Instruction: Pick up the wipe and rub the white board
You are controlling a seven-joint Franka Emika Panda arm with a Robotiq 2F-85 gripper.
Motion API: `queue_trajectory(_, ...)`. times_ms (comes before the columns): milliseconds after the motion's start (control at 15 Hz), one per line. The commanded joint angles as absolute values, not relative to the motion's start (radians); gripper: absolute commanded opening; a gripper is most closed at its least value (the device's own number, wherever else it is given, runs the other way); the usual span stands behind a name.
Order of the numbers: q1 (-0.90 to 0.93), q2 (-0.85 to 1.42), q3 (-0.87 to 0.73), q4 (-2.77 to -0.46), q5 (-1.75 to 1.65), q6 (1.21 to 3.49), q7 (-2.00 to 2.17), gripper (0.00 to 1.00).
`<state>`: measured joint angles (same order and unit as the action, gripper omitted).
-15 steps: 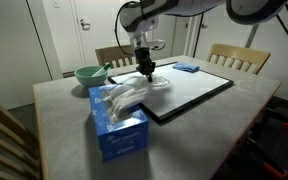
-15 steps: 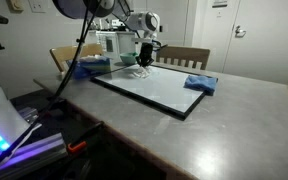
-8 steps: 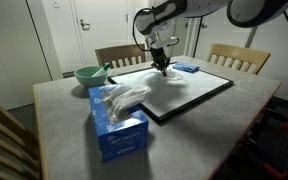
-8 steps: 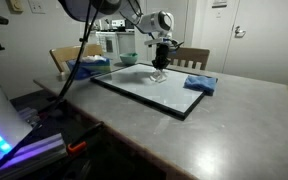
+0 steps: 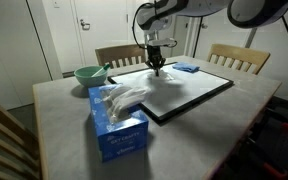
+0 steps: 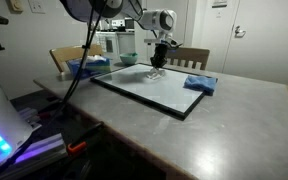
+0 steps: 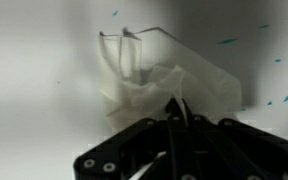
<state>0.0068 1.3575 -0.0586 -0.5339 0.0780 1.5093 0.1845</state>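
Robot arm at work on a grey bench [image 5: 59,105]: its fingers [image 5: 156,64] come down at a slant onto the far part of the white board [image 5: 194,95], which lies flat in its thin black frame.

The wrist view shows the grip most closely. There the dark fingers [image 7: 174,112] are pressed fully together, pinching a thin, crumpled white wipe [image 7: 154,85]. The wipe spreads out beyond their tips over the board's surface [image 7: 34,60], where a few short blue pen marks [image 7: 227,41] are scattered.

In an exterior view the wipe [image 6: 156,74] is a pale, wrinkled patch directly beneath the fingers [image 6: 160,62], resting on the board [image 6: 149,95]. A folded blue cloth [image 6: 200,84] sits at the board's right-hand end, overlapping the frame.

Another exterior view has a blue tissue box [image 5: 119,130] in the near foreground, a white sheet sprouting from its top. A green bowl [image 5: 88,74] stands left of the board, and two wooden chairs [image 5: 238,58] are drawn up at the far side. From this angle the wipe is hardly distinguishable against the white panel.
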Motion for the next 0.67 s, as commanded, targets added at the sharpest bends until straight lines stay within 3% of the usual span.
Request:
queue_trajectory(0,0.026,1.452,-0.033,-0.481,0.081,1.618,0.126,0.0)
queue_trajectory(600,-0.043,1.445,-0.107,-0.492,0.051,1.622,0.189,0.0)
